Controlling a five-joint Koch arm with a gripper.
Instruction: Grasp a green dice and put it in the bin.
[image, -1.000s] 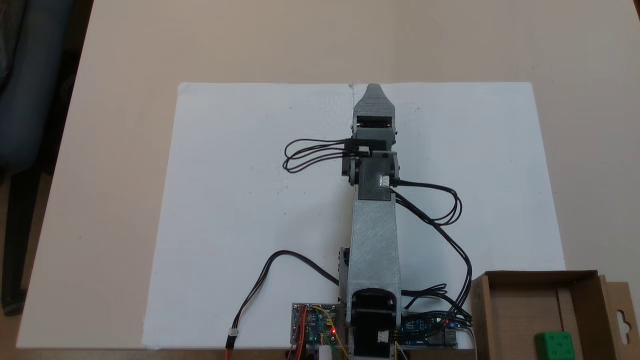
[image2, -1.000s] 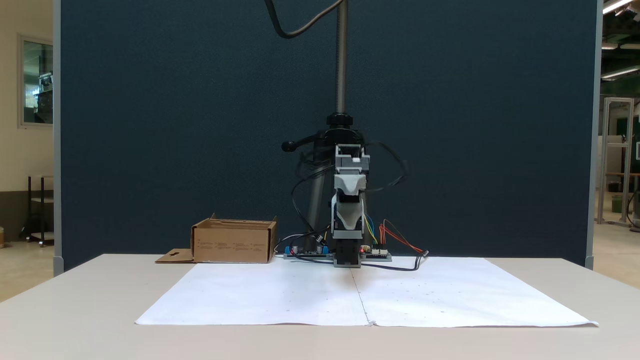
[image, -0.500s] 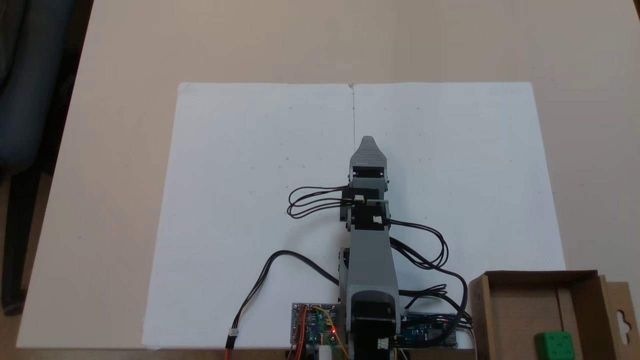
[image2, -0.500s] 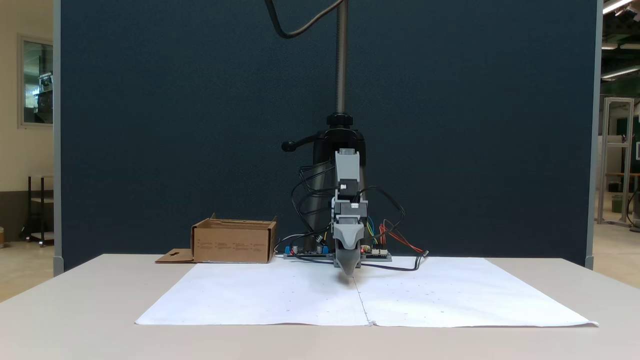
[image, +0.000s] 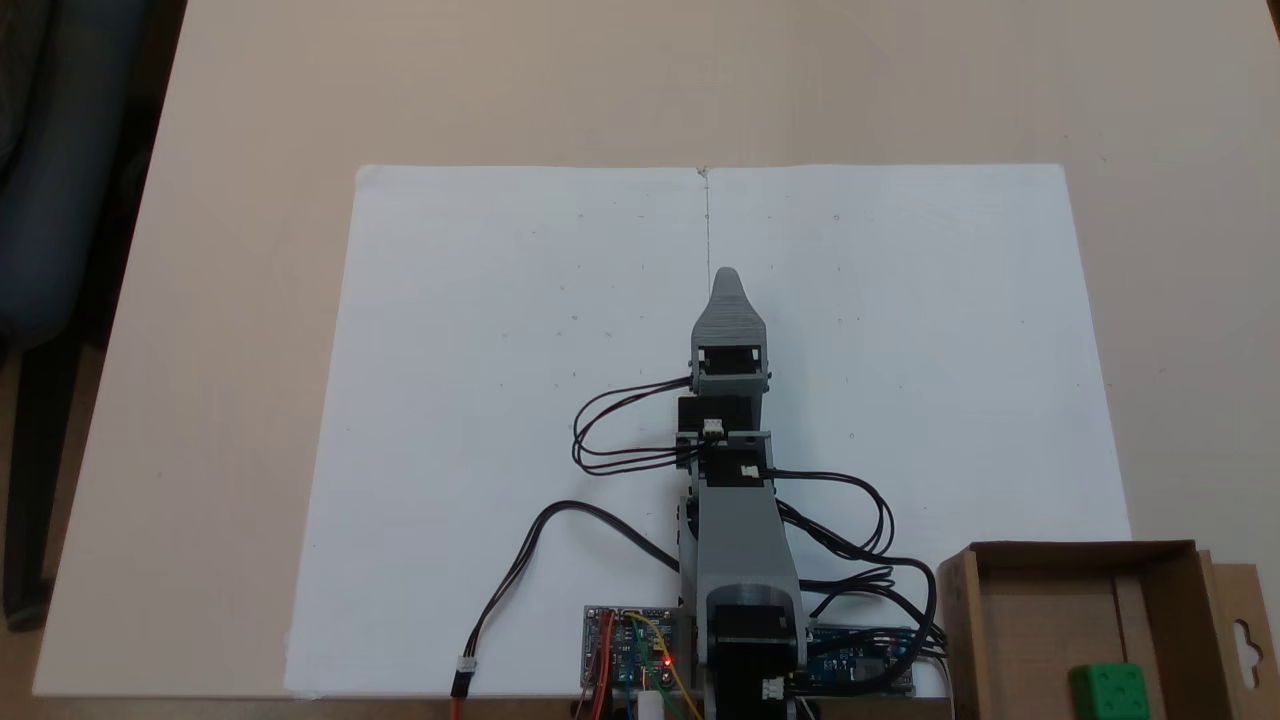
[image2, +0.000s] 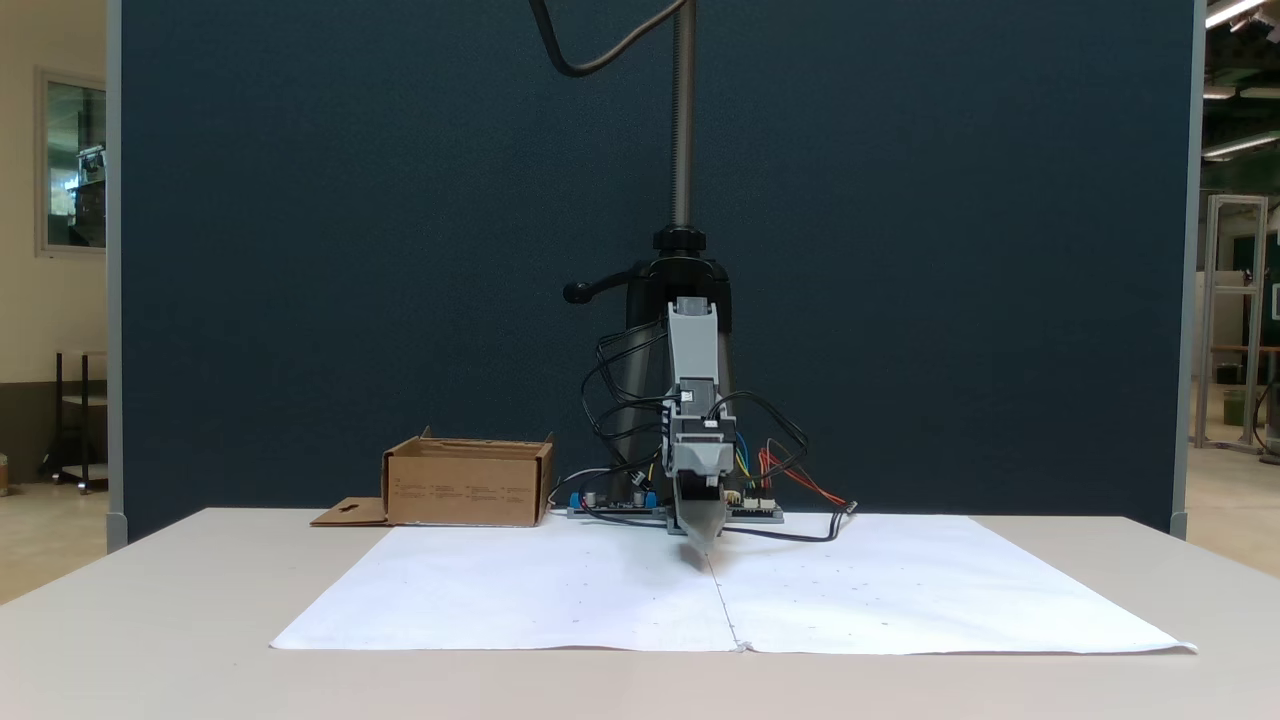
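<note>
The green dice lies inside the cardboard bin, near its lower edge in a fixed view, pips facing up; the bin sits at the bench's corner beside the arm's base, its flap with the hang-hole cutout spread flat outward. The tool reaches out nearly level over the white paper sheets, tip close to the seam between them; its jaws overlap in both fixed views, so I cannot tell how far apart they stand, and nothing shows in its hold. In a fixed view the bin's side carries rows of small print, too fine to read; circuit boards with a lit red LED flank the base.
</note>
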